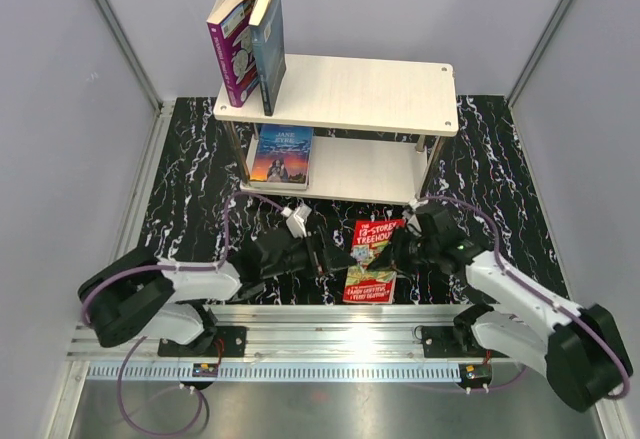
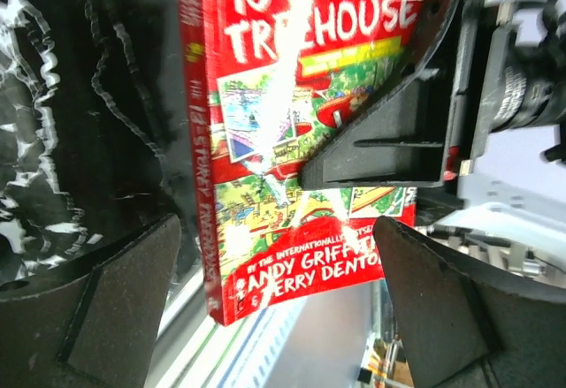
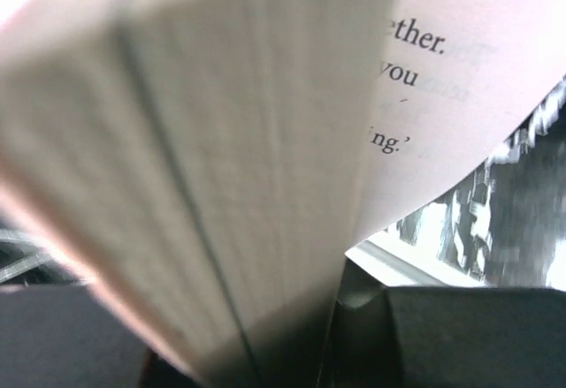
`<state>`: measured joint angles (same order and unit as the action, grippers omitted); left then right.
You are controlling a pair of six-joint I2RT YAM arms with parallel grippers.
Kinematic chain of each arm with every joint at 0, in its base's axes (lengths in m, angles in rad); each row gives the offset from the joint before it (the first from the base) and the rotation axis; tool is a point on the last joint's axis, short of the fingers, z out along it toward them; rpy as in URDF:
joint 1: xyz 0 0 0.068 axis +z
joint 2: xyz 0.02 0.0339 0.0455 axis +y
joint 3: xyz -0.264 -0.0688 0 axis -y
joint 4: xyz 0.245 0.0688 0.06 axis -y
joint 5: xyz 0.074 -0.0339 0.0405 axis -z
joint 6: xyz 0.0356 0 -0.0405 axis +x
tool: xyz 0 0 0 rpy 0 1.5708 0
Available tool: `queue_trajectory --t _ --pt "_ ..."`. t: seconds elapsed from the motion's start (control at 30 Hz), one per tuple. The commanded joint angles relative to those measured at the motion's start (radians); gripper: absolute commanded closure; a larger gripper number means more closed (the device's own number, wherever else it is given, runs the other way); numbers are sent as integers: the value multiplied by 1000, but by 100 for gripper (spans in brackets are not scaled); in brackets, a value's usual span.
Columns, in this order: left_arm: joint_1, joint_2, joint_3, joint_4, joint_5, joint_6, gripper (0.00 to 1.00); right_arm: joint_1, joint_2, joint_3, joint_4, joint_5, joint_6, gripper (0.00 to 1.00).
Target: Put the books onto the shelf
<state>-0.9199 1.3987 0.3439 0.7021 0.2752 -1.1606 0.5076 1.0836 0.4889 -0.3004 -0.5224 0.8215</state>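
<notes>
Three books [image 1: 281, 154] on shelf [image 1: 380, 94] — one red book [image 1: 371, 262] off.

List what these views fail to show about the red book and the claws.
- Right wrist view: blurred pages of the red book fill the frame, so the right claw's closure is hidden.
- Left wrist view: the title's top is cut off by the upper edge.
- Top view: the shelf's upper board hides part of Jane Eyre.
</notes>
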Motion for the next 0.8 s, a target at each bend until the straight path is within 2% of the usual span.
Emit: queue_trajectory --t 0.0,0.07,0.13,0.23,0.3,0.4,0.53,0.7,0.77 --pt "-10 -139 -10 -94 -80 1 5 0 -170 74 -141 57 47 100" --pt "-34 -267 19 -183 -146 1 2 -1 -214 114 -207 106 99 100" --pt "-77 -361 67 -369 -299 -1 1 -1 -249 187 -250 137 145 100" --pt "-111 -466 167 -539 -402 1 1 -1 -269 273 -270 143 189 100" --pt "-132 -483 240 -626 -447 -1 1 -1 -280 319 -273 142 215 100" --pt "-215 -478 283 -659 -549 -23 2 -1 -309 346 -269 147 277 100" --pt "-347 -451 337 -685 -714 -134 4 -1 -369 330 -229 145 381 100" --pt "-427 -431 446 -866 -855 -212 5 -1 -454 313 -217 211 429 100" --pt "-462 -437 452 -877 -886 -254 5 -1 -470 303 -214 219 450 100"
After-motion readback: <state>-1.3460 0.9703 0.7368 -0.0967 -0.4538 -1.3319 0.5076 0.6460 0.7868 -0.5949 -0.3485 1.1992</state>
